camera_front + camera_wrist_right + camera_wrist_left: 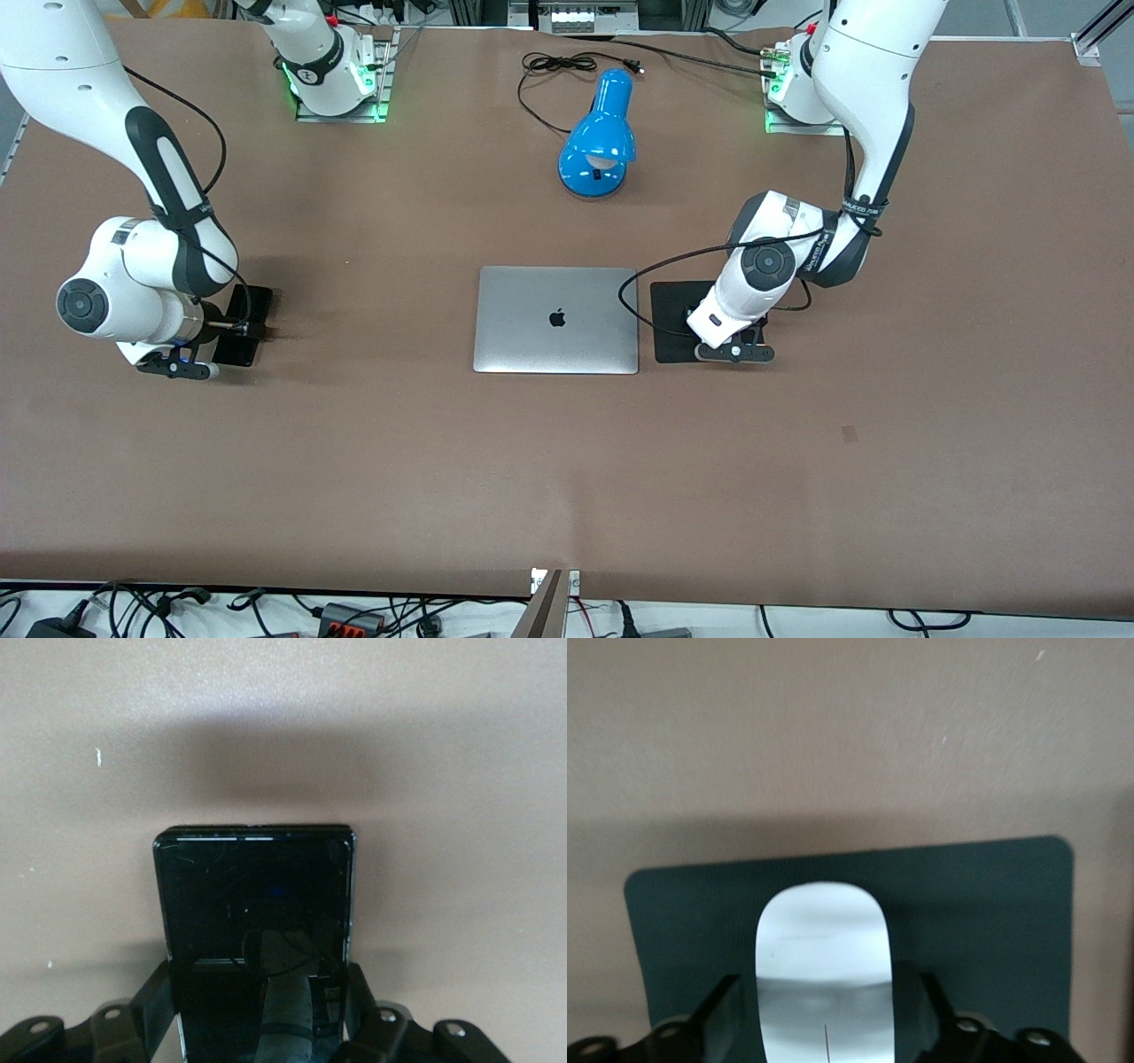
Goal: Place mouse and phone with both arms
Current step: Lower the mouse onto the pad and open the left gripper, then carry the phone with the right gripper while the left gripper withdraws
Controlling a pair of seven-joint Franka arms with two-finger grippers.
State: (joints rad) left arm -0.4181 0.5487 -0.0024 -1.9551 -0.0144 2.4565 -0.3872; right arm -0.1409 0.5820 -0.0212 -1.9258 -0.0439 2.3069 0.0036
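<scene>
Front view: laptop (555,320) bears an apple logo; left gripper (824,1028) is open around mouse (822,966), right gripper (257,1019) grips phone (255,904).

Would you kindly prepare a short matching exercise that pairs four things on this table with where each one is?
Things:
1. mouse
2. phone
3. laptop
4. blue lamp

Places:
A. closed, at the table's middle
B. between the right gripper's fingers
C. on the mouse pad, between the left gripper's fingers
D. between the two arm bases

Pairs: 1-C, 2-B, 3-A, 4-D
</scene>
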